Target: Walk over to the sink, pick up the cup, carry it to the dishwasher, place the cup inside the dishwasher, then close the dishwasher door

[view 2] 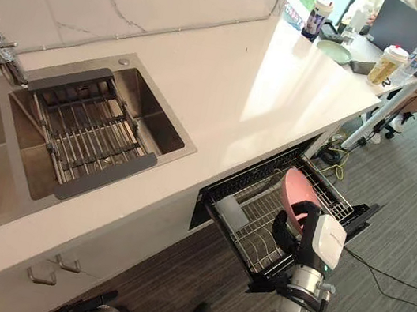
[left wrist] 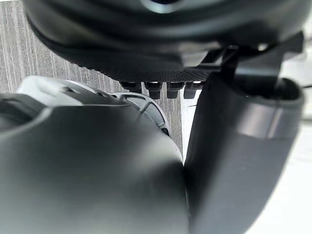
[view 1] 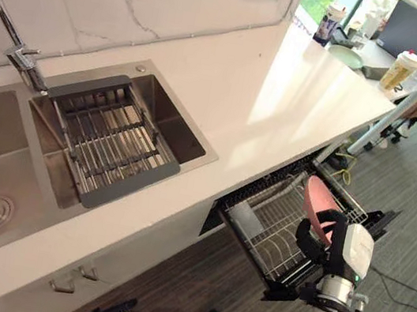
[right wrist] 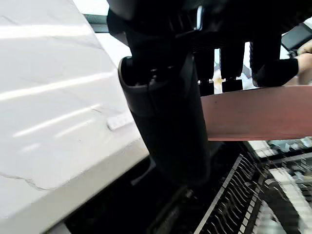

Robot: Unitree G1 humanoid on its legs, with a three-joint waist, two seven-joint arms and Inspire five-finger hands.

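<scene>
One pink cup (view 1: 317, 198) we held in our right hand (view 1: 326, 240), fingers curled round it, just above the pulled-out dishwasher rack (view 1: 262, 221); our left hand's (left wrist: 161, 48) fingers we could not tell.

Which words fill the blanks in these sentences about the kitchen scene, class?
The right robot hand holds a ____ cup.
The cup is held over the pulled-out wire rack of the ____.
The grey slatted drainer rests in the stainless-steel ____.
Missing words: pink; dishwasher; sink.
</scene>
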